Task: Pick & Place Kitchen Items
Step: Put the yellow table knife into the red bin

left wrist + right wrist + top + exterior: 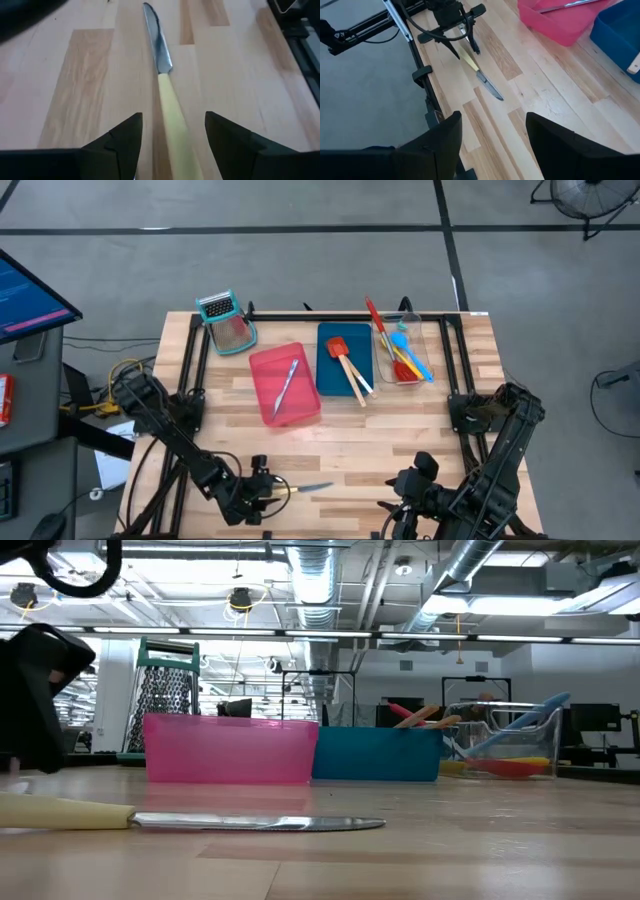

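One knife (308, 488) flat near tabletop's (350, 450) front edge; left pincer (268, 491) part open astride handle, gripping nothing.

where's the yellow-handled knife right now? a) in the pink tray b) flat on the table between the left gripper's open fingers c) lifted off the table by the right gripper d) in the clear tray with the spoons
b: the knife lies flat on the table, its yellow handle between the open fingers of the left gripper, and nothing grips it.
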Tool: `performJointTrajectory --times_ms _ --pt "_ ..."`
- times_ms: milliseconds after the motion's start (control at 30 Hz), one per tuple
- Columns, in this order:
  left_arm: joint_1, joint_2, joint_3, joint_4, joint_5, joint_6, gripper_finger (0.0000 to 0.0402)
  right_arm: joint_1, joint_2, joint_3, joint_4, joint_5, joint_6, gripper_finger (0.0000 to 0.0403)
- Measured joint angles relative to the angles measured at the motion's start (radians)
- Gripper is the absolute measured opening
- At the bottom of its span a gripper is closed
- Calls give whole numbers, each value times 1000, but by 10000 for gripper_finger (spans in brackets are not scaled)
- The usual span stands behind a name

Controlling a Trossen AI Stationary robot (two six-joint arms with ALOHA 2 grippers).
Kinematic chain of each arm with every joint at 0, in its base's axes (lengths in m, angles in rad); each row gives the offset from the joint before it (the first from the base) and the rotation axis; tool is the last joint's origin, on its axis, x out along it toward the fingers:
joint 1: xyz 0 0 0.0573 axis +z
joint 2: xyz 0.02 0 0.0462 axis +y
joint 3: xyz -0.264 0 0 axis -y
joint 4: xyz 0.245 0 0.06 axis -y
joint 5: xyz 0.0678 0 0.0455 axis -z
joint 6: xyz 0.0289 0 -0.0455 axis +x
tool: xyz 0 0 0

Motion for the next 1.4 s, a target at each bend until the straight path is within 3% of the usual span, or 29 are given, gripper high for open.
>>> performJointTrajectory --times_ms 567,1033,1400 --pt "-2 102 2 64 -20 -65 194 0 0 0 1 0 2 216" --pt "9 144 5 67 -13 -105 41 0 0 0 0 0 1 216" --pt "27 78 0 53 41 -95 38 0 0 0 0 0 1 216"
